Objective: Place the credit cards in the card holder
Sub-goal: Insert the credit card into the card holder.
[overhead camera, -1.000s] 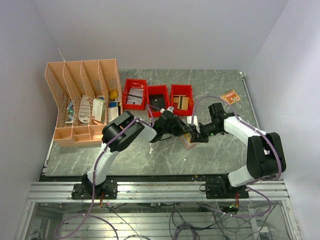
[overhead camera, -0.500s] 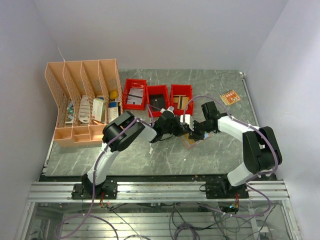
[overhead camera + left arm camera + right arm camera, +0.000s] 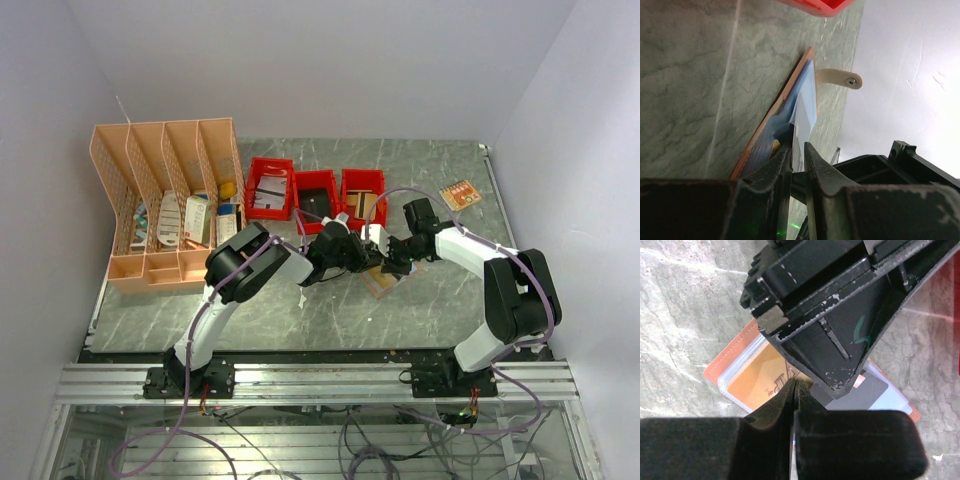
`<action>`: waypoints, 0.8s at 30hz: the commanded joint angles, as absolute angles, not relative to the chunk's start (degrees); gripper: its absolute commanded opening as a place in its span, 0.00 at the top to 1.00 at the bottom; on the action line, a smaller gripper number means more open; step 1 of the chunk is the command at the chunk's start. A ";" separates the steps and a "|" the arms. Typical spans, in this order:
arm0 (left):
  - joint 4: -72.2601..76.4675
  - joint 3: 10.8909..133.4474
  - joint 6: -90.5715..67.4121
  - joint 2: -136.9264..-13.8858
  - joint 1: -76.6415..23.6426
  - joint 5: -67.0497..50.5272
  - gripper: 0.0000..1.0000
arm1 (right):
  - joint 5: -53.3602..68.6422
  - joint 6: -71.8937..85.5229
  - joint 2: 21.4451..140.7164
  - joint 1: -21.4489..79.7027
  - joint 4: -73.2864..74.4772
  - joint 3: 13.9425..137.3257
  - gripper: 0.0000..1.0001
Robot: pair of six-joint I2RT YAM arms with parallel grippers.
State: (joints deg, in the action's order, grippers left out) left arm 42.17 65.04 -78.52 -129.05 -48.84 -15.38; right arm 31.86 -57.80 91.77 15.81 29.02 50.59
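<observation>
The card holder (image 3: 386, 281) lies unfolded on the table, a tan-brown wallet with clear sleeves; its brown edge (image 3: 771, 116) and snap tab (image 3: 840, 78) show in the left wrist view. A light blue credit card (image 3: 807, 102) stands on edge in a sleeve, and my left gripper (image 3: 798, 148) is around its near end with the jaws narrowly apart. A gold credit card (image 3: 759, 381) and a dark grey card (image 3: 863, 391) sit in the holder (image 3: 719, 371). My right gripper (image 3: 794, 383) is shut, empty, its tips low over the gold card, just under the left gripper.
Three red bins (image 3: 316, 192) stand behind the holder, one with tan cards inside. A peach desk organizer (image 3: 165, 200) fills the back left. A small orange patterned card (image 3: 460, 193) lies at the back right. Both arms crowd the table's middle.
My right arm has swung left and brought its shut gripper in against the left gripper over the holder. The left jaws have eased slightly apart; the left arm stays put.
</observation>
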 commanded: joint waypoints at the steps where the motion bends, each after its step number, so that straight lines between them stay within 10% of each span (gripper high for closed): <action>1: 40.74 63.46 -77.08 -131.04 -48.42 -16.25 0.72 | 26.98 -57.82 93.09 14.24 29.75 51.16 1.00; 24: 39.34 62.45 -74.31 -127.52 -47.64 -15.65 0.58 | 24.86 -50.43 94.87 12.22 24.87 51.74 1.00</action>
